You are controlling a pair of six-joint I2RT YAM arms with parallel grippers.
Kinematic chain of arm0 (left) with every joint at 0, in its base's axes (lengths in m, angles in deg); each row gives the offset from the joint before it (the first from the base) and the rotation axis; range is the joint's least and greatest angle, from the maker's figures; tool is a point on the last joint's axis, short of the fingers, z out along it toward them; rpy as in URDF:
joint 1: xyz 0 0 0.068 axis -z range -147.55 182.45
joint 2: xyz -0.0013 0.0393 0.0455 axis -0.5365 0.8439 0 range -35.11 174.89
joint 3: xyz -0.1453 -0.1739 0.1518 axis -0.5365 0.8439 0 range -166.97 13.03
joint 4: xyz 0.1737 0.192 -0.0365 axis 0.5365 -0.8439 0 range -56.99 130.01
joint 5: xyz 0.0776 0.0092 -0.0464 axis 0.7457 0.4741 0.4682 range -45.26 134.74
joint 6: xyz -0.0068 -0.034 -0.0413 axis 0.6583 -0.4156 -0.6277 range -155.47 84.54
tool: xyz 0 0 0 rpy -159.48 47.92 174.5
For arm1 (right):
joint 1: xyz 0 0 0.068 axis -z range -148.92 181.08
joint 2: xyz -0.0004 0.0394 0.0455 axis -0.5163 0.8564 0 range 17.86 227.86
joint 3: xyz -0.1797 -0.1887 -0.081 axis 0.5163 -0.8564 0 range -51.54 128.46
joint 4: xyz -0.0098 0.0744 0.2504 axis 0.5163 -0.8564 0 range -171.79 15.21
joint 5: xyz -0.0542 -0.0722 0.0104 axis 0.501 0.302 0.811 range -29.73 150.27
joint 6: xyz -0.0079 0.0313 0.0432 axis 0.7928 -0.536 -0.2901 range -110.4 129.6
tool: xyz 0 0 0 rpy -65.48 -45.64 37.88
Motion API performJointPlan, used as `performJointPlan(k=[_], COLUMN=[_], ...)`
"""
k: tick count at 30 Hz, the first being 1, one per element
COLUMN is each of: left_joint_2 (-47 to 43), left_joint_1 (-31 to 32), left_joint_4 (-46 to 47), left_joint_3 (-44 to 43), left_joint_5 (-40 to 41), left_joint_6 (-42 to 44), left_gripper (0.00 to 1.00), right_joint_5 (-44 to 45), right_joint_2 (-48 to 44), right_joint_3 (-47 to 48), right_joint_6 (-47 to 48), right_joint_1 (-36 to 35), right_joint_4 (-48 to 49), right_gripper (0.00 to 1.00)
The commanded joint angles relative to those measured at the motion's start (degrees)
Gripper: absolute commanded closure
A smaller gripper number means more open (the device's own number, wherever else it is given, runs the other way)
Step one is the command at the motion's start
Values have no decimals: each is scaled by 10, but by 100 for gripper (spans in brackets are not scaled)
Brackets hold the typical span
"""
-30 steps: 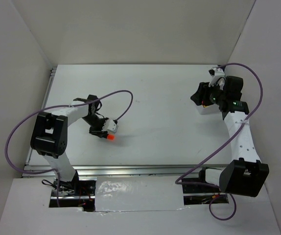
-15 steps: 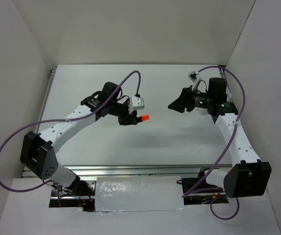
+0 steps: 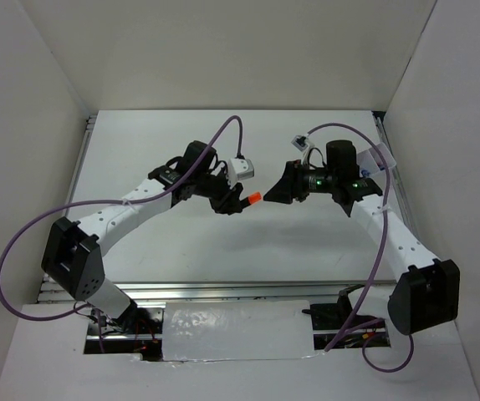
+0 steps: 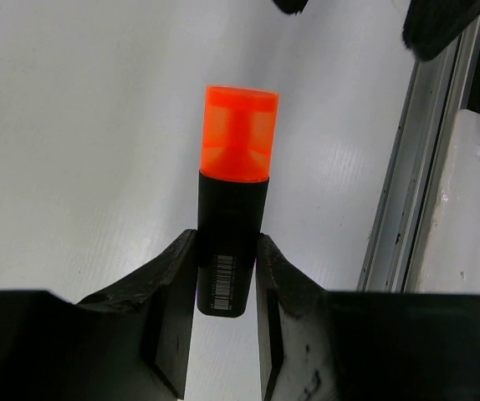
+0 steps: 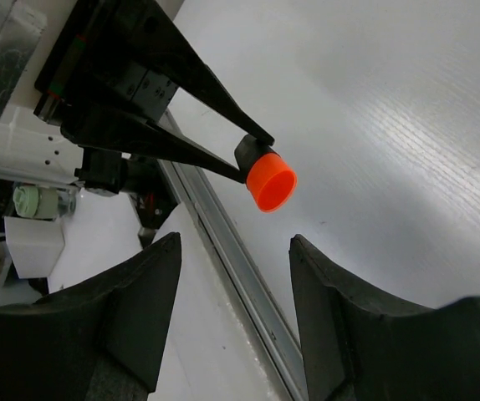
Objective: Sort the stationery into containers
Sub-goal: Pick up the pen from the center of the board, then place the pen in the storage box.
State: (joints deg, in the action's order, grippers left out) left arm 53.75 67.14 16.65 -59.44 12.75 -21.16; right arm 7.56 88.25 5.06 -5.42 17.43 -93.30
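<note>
**While one highlighter hangs between two arms, the sorting looks barely begun**

Although the task calls for stationery in containers, only one piece shows: an orange-capped highlighter. It is pinched by its black barrel between the fingers of the left gripper. The orange cap sticks out well past those fingertips, and the barcoded tail sits just inside them. The piece is off the table, raised in the air.

The right gripper faces it with its fingers spread wide and nothing between them. From the right wrist view the cap lies just beyond the gap of those fingers and slightly above their tips, near but not touching. I read this as the approach to a handover, with the receiving grip not yet made.

As for progress, no pen or marker shows inside a box, and I cannot pick out the container with any certainty in these views. So this piece is unsorted, and how many others remain cannot be told.

Room looks generous. Bare tabletop lies below both sets of fingers, and nothing stands beside them. A metal rail runs beyond and to the right of the left fingertips, well apart from the cap. The closest quarters are the opposing fingertips themselves. The right fingers would need to close on the cap or barrel ahead of the left tips without knocking them.
</note>
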Motion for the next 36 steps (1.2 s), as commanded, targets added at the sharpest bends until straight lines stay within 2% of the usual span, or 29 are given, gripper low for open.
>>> performJointPlan(k=[1,11,18,23,24,27,28,32,36], left_joint_2=[-3,-19,-17,-15,-15,-15,-16,-18,-19], left_joint_1=[0,9,27,30,29,30,30,30,30], left_joint_4=[23,10,2,6,6,6,9,9,9], left_joint_3=[-22,-22,-29,-26,-27,-27,-27,-25,-26], left_joint_5=[-15,-11,-3,3,6,14,17,25,25], left_joint_6=[-16,19,37,37,37,37,38,40,40], left_gripper=[85,83,83,83,83,83,83,83,82], right_joint_5=[9,-6,-6,-15,-17,-17,-19,-24,-18], right_joint_2=[12,80,89,90,90,89,89,92,91], right_joint_3=[-8,24,28,32,30,28,28,30,26], right_joint_6=[-26,-65,-82,-81,-80,-72,-69,-61,-61], right_joint_1=[-17,-40,-45,-48,-47,-49,-51,-53,-54], right_joint_4=[42,50,67,67,66,54,50,27,25], right_gripper=[38,37,43,63,69,76,76,53,54])
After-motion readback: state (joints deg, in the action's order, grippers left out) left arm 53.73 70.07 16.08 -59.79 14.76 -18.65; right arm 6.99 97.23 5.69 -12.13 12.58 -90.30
